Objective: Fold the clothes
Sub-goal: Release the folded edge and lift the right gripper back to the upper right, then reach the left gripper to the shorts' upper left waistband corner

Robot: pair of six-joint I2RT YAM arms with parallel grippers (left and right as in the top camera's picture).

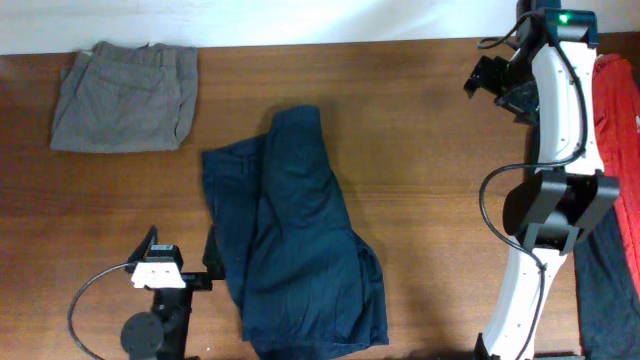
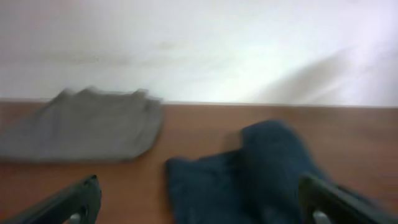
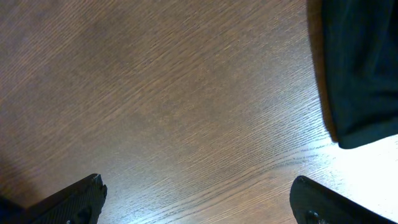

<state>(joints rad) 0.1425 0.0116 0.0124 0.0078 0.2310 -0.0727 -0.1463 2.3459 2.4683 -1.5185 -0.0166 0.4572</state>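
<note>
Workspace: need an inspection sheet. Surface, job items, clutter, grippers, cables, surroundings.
Surface: wooden table, brown, bare between the garments.
Job's things: navy-blue trousers rumpled mid-table, not neatly folded; grey-khaki trousers folded at the far left; red garment at the right edge, with a black garment nearer the front of that edge.
Clutter: nothing seen.
Grippers: left gripper open, raised beside the navy-blue trousers, holding nothing; right gripper open over bare wood, holding nothing.
Cables: left arm's cable loops in the air beside its gripper; right arm's cable hangs in a loop beside the arm.
Surroundings: white wall behind the table's far edge.
</note>
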